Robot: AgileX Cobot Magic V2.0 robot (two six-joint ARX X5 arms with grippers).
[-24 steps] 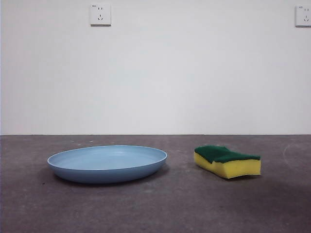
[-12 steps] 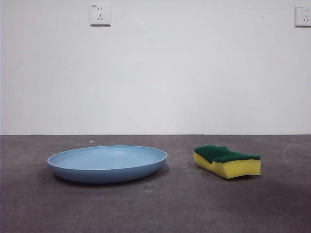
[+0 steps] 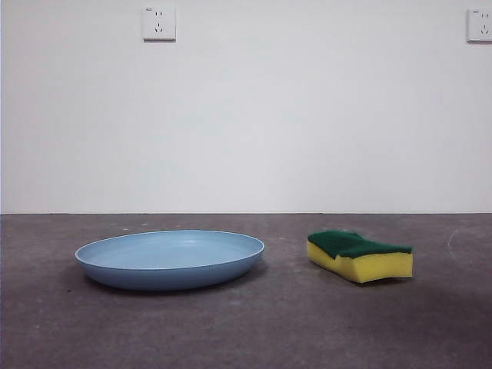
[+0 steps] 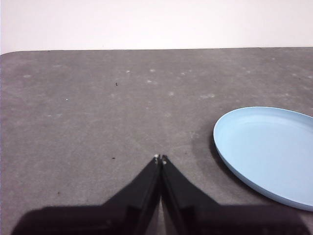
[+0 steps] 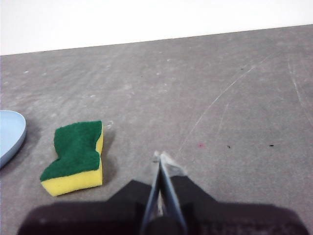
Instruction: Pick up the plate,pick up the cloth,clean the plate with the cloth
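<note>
A wide, shallow, round light-blue plate point(image 3: 170, 259) with a smooth matte surface and a raised rim sits flat on the dark grey, speckled tabletop point(image 3: 254, 330). Beside it, apart from its rim, lies the cloth point(image 3: 359, 255) — in fact a small block-shaped yellow sponge with a dark green scouring layer on top and wavy sides. It rests flat with the green face up, and a strip of bare table separates it from the plate.

Neither arm appears in the front view. In the left wrist view the left gripper point(image 4: 160, 158) hangs above bare table with its two black jaws pressed together at the tips, holding nothing; the plate point(image 4: 266, 152) lies off to one side of it, not touching it. In the right wrist view the right gripper point(image 5: 161, 157) likewise has its jaws closed tip to tip with nothing between them, over bare table marked by pale scratches. The sponge point(image 5: 76, 156) lies near this gripper but clear of it, and the edge of the plate point(image 5: 10, 134) shows just beyond the sponge.

Behind the table stands a plain white wall point(image 3: 307, 115) carrying two white power sockets point(image 3: 158, 23) — one above the plate, one at the far corner.
</note>
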